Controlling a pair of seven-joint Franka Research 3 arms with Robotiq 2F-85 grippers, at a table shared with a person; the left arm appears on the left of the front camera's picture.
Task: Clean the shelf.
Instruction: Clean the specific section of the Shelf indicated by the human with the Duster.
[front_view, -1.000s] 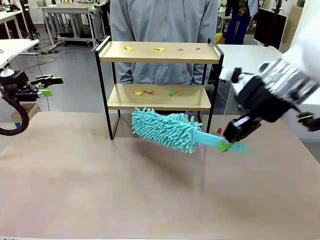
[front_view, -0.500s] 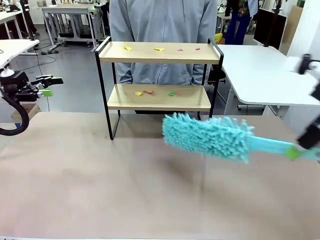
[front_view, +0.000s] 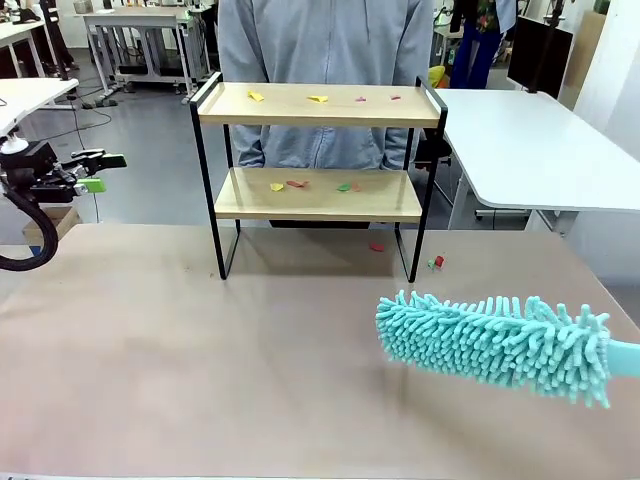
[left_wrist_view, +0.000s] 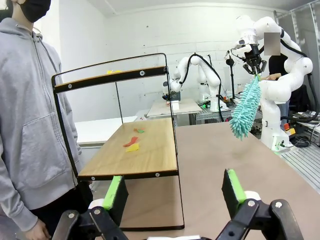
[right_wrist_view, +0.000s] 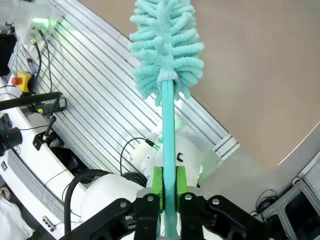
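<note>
Left end effector (left_wrist_view: 175, 192) is showing black metal links with round grey screw heads; each finger is carrying a flat green pad (left_wrist_view: 116, 196). A thick black cable (front_view: 18, 235) is looping below its wrist. Right end effector (right_wrist_view: 169, 182) is showing the same black fingers, green-lined on the inner faces, with screw heads at the joints. Right arm (left_wrist_view: 277, 92) is appearing as glossy white rounded segments; thin black cables (right_wrist_view: 75, 185) are running along its wrist.

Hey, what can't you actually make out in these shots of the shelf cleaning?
Front view: the handle of the duster is cut off by the right edge.
Front view: the coloured scraps on the shelf are too small to identify.
Left wrist view: the top board is seen edge-on, hiding most of its surface.
</note>
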